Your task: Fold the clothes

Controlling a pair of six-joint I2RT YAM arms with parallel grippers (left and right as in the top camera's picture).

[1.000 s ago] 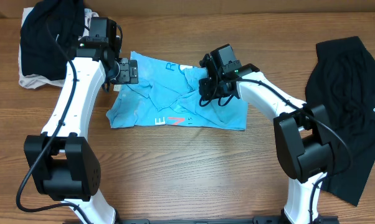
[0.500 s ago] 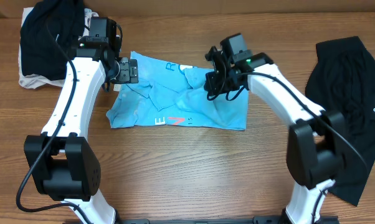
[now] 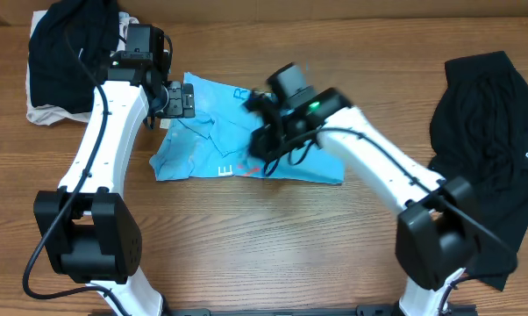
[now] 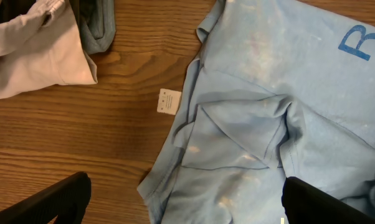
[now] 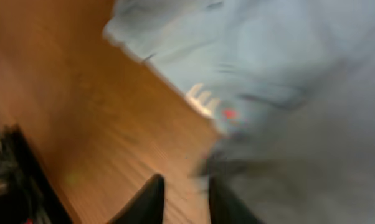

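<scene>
A light blue T-shirt [image 3: 203,140] with printed letters lies crumpled left of the table's centre. It also shows in the left wrist view [image 4: 268,124] and, blurred, in the right wrist view [image 5: 237,50]. My left gripper [image 3: 178,99] is open and empty above the shirt's upper left edge, its fingers [image 4: 184,193] wide apart. My right gripper [image 3: 262,149] is over the shirt's middle. Its fingers [image 5: 184,186] are nearly together, with shaded shirt fabric hanging at the right finger. That view is motion-blurred.
A black garment [image 3: 488,132] lies spread at the right edge. A black pile [image 3: 67,44] on a pale garment [image 3: 45,112] sits at the back left, with pale cloth [image 4: 32,56] in the left wrist view. A small white tag [image 4: 169,101] lies on the wood.
My right gripper rose from the shirt's right part and swung quickly left over its middle, with fabric at its fingers. The left arm has not moved.
</scene>
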